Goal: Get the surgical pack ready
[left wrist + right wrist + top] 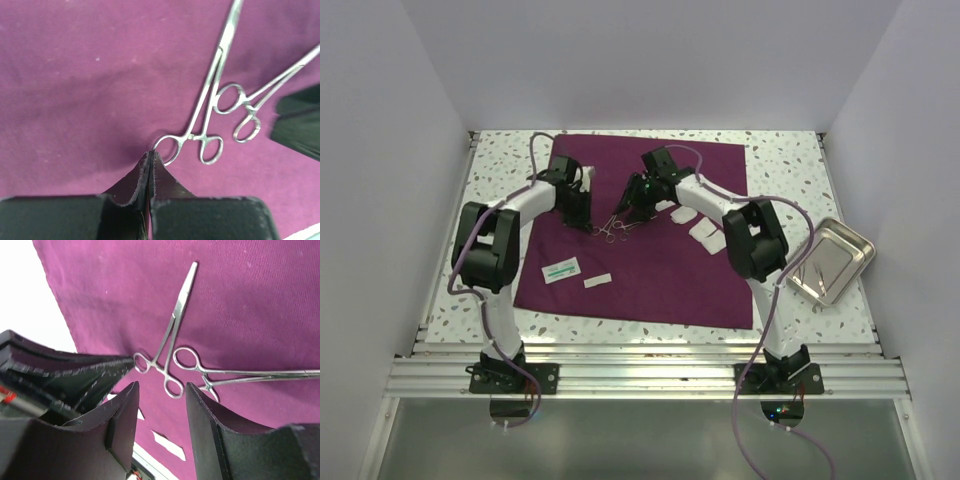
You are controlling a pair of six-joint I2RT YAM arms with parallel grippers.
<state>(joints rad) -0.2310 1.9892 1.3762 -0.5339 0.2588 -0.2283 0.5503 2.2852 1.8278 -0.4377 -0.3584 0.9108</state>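
Speckled table (pixel 790 160) carries the maroon drape (pixel 620 290) spread across its middle, with a tray (pixel 832 262) at 3 o'clock. The left gripper (pixel 150 155) is clenched beside a forceps (pixel 215 75) ring. The right gripper (pixel 162 385) stands parted, grasping nothing.

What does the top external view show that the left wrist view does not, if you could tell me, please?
Only the top external view shows the steel tray off the cloth to the right, the white gauze squares and a small label packet. Only the left wrist view shows clearly that the left gripper is shut, its tips beside a ring handle of one of the two forceps. Both show the maroon drape, the forceps lying on it, and part of the right gripper.
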